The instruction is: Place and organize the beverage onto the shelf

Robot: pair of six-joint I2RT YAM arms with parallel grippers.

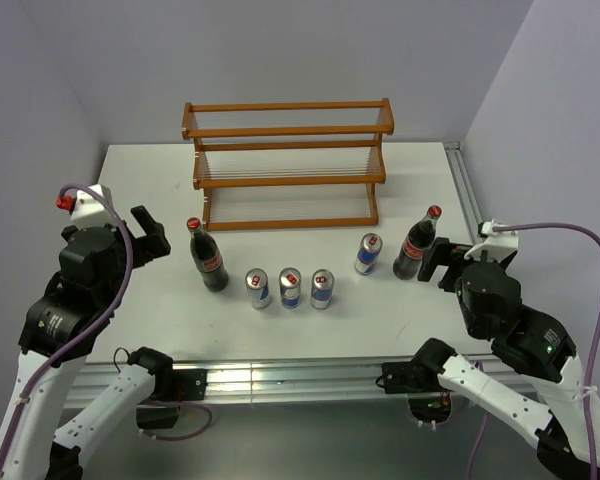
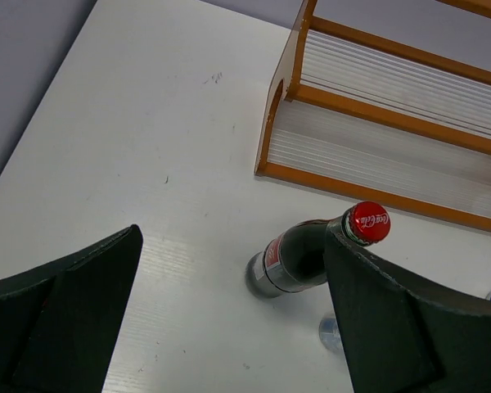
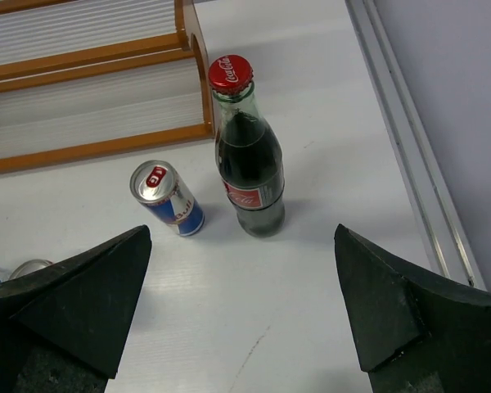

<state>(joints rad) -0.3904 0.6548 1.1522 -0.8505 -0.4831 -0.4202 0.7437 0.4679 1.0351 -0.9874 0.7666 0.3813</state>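
Upright on the counter, in front of the shelf at the far edge:
left bottle and right bottle, capped, full of dark cola; three cans in a row between; fourth can just beside the right bottle. Left hand and right hand released, spread wide, near their bottles.

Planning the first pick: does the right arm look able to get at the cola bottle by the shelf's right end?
Probably yes. The right gripper is open and the cola bottle stands just ahead of it with nothing between; the nearest can stands apart beside it.
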